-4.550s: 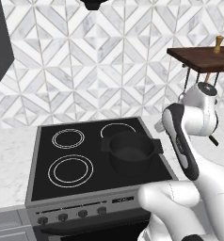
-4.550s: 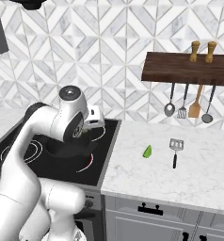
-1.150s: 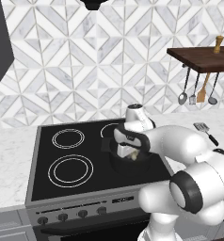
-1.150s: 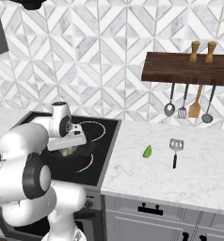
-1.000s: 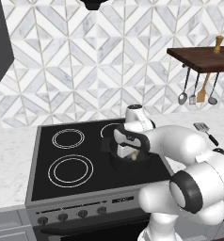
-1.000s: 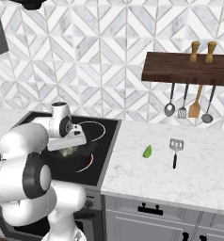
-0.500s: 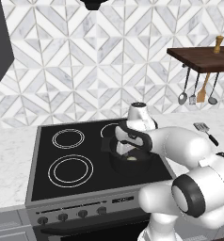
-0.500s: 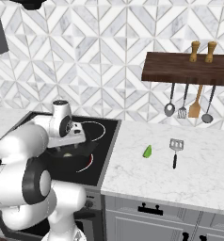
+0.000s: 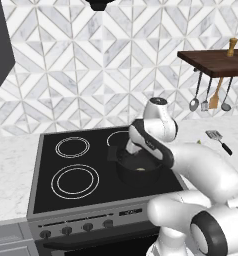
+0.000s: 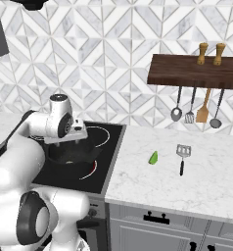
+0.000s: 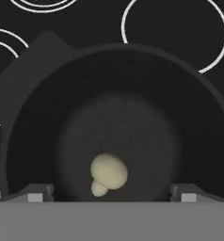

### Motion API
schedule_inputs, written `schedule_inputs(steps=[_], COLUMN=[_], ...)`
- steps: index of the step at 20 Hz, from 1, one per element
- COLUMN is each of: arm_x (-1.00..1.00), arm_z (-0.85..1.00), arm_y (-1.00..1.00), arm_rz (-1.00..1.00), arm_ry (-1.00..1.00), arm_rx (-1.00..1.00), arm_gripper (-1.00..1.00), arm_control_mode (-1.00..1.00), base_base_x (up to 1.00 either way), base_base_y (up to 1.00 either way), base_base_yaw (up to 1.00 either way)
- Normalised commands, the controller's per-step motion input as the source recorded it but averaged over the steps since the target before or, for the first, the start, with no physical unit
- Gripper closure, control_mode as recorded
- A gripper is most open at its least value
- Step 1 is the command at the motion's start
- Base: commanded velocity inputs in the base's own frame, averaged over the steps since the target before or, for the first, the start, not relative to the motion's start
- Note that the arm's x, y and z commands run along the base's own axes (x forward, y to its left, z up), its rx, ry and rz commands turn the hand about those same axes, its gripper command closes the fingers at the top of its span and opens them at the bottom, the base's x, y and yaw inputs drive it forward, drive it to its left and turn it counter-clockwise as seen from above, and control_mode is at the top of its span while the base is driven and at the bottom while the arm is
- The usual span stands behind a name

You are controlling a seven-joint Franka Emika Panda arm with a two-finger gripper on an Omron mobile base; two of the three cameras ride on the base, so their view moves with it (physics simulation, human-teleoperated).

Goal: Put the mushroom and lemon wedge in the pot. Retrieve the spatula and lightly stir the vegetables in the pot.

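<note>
The black pot (image 9: 126, 174) (image 10: 64, 161) sits on the stove's front right burner. A pale mushroom (image 11: 109, 173) (image 9: 141, 169) lies loose on the floor of the pot (image 11: 180, 94). My gripper (image 11: 111, 195) (image 9: 135, 150) (image 10: 73, 139) hovers just above the pot, pointing down into it. It is open and holds nothing, with its fingertips (image 11: 36, 194) standing wide on either side of the mushroom. The yellow-green lemon wedge (image 10: 153, 157) lies on the marble counter right of the stove. Beside it lies the spatula (image 10: 182, 156) (image 9: 218, 140), slotted head toward the wall.
The black stove top (image 9: 71, 172) has two free burner rings on its left. A wooden shelf (image 10: 197, 73) on the wall carries two shakers. A ladle (image 10: 176, 113), an orange-headed utensil (image 10: 203, 113) and other tools hang under it. A range hood (image 9: 98, 4) hangs overhead.
The jaws have opened wide and the mushroom now lies free on the pot's floor. The hand has risen a little over the pot.
</note>
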Motion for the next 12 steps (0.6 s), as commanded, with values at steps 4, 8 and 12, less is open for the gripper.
schedule_inputs(steps=[4, 8, 12], arm_x=[-0.11, 0.0, 0.11], arm_z=[0.77, 0.27, 0.0], arm_y=[-0.45, -0.92, -0.54], arm_rz=[-0.24, -0.28, -0.07], arm_ry=[0.08, 0.19, 0.0], arm_rx=[0.0, 0.0, 0.06], arm_gripper=[-1.0, -1.0, -1.0], arm_control_mode=[-1.0, -1.0, -1.0], base_base_x=[0.0, 0.0, 0.0], base_base_y=[0.0, 0.0, 0.0], base_base_yaw=[0.0, 0.0, 0.0])
